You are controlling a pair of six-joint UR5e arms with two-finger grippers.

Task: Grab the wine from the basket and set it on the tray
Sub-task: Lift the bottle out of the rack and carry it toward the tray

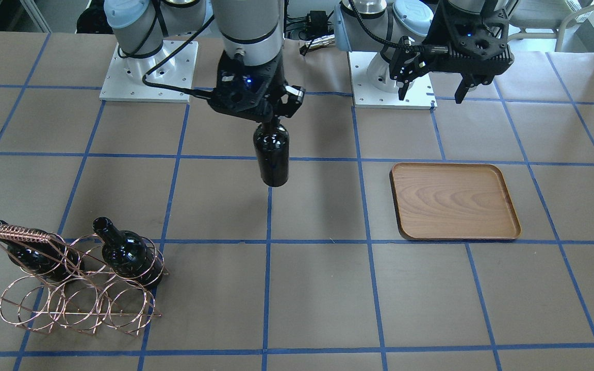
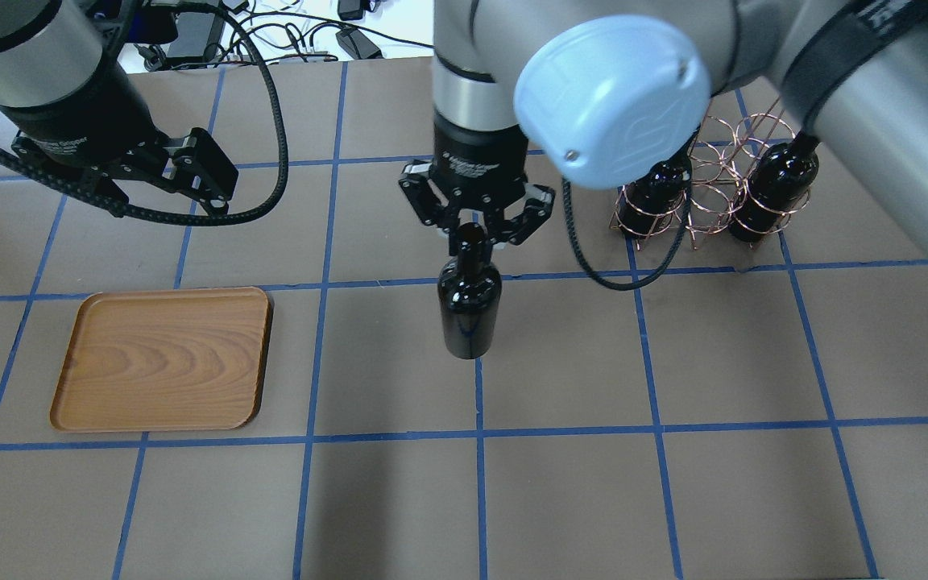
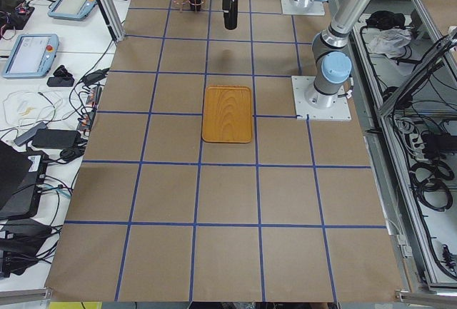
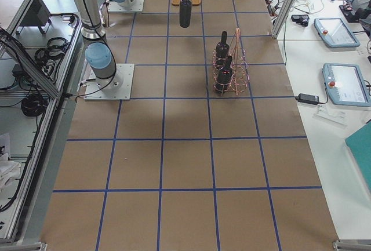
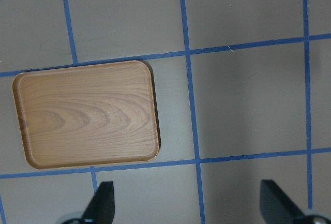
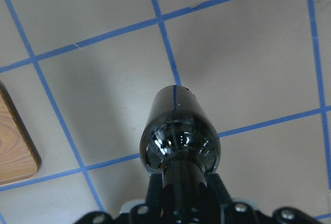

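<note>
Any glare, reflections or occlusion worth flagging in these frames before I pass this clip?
Right wrist view: bright glints on the shoulder of the wine, and a blue tape line mirrored on its body. Overhead view: the right arm's elbow cap looms large and hides part of the basket. Left wrist view: even light, with the tray sharp and free of glare.
</note>
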